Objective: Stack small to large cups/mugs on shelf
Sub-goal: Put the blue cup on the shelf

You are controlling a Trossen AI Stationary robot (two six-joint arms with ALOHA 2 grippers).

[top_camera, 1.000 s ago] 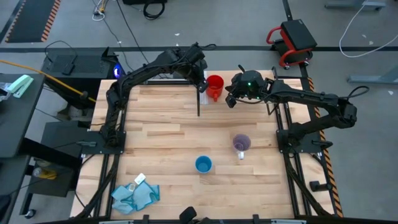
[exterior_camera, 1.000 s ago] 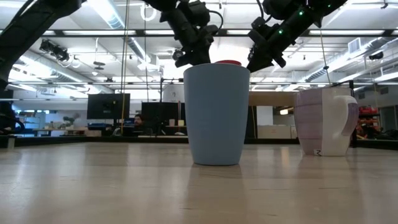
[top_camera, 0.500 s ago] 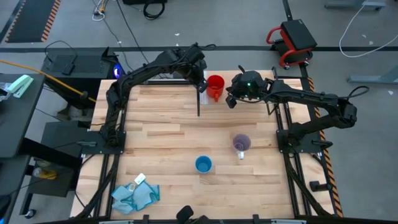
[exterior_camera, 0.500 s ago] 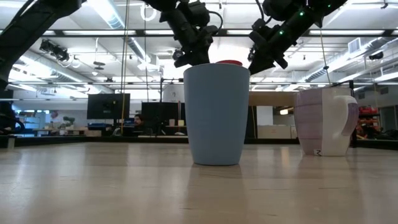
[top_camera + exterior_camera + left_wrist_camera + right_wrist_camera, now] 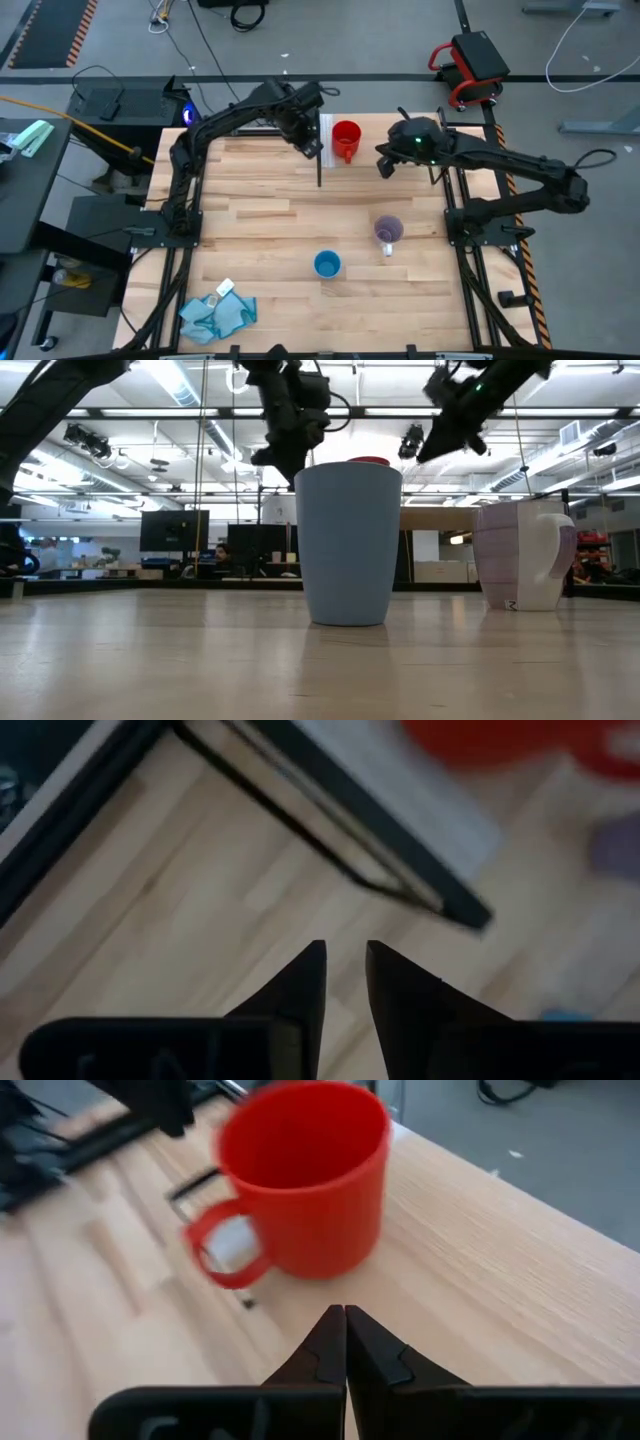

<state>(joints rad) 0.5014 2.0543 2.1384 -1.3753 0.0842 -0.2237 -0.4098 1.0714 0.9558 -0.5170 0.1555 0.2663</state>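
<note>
Three mugs we see from overhead: the red mug [image 5: 347,138] upright on the shelf [image 5: 365,125] at top centre, the blue mug [image 5: 326,264] and lilac mug [image 5: 388,231] lower on the tabletop [image 5: 250,220]. Our left gripper [image 5: 309,145] hangs narrowly parted left of red; our right gripper [image 5: 385,166], fingers pressed together, sits right of it.
</note>
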